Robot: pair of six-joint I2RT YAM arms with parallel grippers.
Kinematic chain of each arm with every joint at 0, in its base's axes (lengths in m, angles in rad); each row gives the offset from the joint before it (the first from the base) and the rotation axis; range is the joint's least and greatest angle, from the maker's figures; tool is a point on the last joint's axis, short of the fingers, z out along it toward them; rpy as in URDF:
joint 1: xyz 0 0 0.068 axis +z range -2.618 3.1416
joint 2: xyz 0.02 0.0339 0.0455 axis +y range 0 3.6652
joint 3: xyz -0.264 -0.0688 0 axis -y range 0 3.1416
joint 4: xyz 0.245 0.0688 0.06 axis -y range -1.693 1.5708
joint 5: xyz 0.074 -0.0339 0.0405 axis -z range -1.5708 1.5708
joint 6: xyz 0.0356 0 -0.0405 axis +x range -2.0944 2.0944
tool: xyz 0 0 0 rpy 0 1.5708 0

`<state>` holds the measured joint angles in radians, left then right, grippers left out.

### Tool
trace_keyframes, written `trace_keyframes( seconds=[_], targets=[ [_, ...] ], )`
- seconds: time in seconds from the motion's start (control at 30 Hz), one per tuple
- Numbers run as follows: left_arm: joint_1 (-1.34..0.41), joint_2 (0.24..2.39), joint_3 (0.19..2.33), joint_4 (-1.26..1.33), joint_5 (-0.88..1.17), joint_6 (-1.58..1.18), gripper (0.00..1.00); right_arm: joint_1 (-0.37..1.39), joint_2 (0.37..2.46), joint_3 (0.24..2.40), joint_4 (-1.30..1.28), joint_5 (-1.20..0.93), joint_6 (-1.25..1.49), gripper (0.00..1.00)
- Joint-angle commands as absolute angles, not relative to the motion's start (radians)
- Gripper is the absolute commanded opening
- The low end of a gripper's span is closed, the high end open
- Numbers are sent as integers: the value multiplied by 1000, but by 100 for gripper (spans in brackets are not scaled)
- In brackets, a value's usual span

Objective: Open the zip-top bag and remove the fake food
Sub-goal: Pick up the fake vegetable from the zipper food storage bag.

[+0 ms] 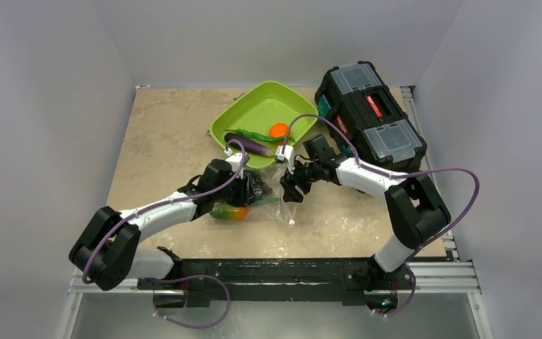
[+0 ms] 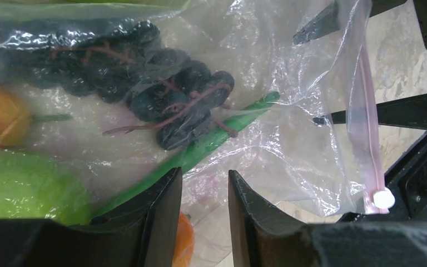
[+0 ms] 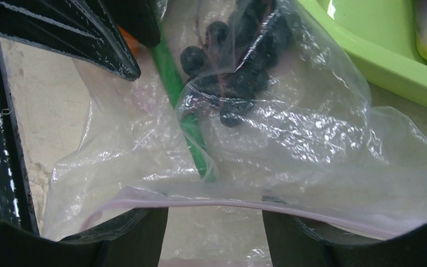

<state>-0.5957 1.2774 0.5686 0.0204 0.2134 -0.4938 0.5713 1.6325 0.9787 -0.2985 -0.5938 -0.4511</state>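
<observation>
The zip-top bag [image 1: 272,194] lies on the table between my two grippers, its pink zip strip [image 2: 367,128] toward the right arm. Inside it are dark grapes [image 2: 167,100], a long green pod [image 2: 211,142], a green lime [image 2: 28,186] and an orange piece [image 2: 0,117]. My left gripper [image 2: 203,175] is open, its fingers a small gap apart over the bag's plastic, holding nothing. My right gripper [image 3: 214,211] is part open at the bag's mouth, and the zip strip [image 3: 228,203] lies across its fingertips. A purple eggplant [image 1: 248,145], an orange [image 1: 279,130] and a green pod [image 1: 254,134] lie in the tray.
The lime-green tray [image 1: 265,106] stands just behind the bag, and its rim shows in the right wrist view [image 3: 378,72]. A black toolbox [image 1: 368,113] stands at the back right, close to the right arm. A white zip slider [image 2: 383,197] sits at the strip's end.
</observation>
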Motion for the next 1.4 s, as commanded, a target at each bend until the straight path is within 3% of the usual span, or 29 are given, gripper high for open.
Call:
trace_keyframes(
  seconds=[0.0, 0.53, 0.97, 1.13, 1.27, 1.37],
  targets=[
    [-588, 1325, 616, 118, 219, -526, 34, 550, 1658, 988, -264, -638, -383, 61],
    [-588, 1444, 640, 131, 270, -526, 31, 683, 1754, 1080, -315, -508, -529, 59],
    [-589, 1381, 623, 133, 273, -528, 30, 733, 1822, 1126, -373, -450, -576, 23],
    [-588, 1324, 593, 137, 263, -538, 31, 733, 1828, 1122, -395, -432, -606, 0],
    [-589, 1237, 565, 123, 258, -540, 36, 732, 1764, 1102, -424, -430, -660, 0],
    [-588, 1131, 541, 104, 260, -532, 48, 733, 1682, 1084, -439, -386, -704, 0]
  ],
)
